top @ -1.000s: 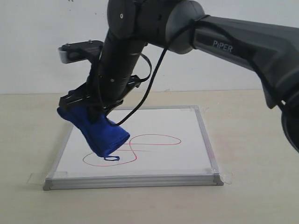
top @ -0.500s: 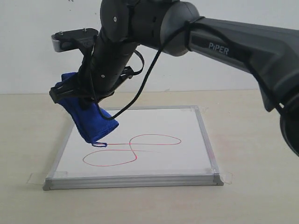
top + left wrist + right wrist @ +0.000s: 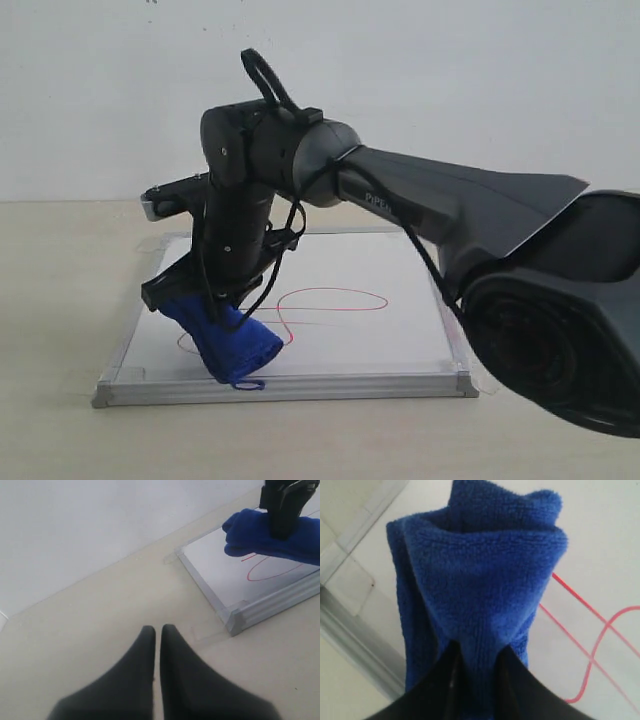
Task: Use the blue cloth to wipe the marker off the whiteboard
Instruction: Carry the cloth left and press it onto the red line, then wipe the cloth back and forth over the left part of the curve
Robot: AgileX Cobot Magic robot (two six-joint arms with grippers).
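**Blue cloth (image 3: pixel 235 350): held at the near-left corner of the whiteboard (image 3: pixel 380 335)**

1. Left fingers (image 3: pixel 150 637). These are seen only in the left wrist view. They are brought together with nothing between them and are held above the bare table (image 3: pixel 60 300), off the left corner of the board and apart from it.

2. Table and board. The whiteboard is laid flat on the table. Its silver-grey frame (image 3: pixel 280 387) is seen on all four sides.

3. Blue cloth. The blue cloth is clamped at its upper end by the right fingers (image 3: pixel 200 297), which are closed on it. It is tilted, with its lower end set down on the near-left part of the board surface. A small blue loop (image 3: pixel 250 385) at that lower end is seen over the near frame rail. How firmly the cloth is pressed on the board cannot be told.

4. Marker line (image 3: pixel 340 291). Part of the left loop of the red figure-eight is covered by the cloth. Most of the remainder of the line is exposed to the right of the cloth, across the middle of the board.

5. Right arm (image 3: pixel 450 210). The arm is extended from the right side of the exterior view, across the board, to the cloth.
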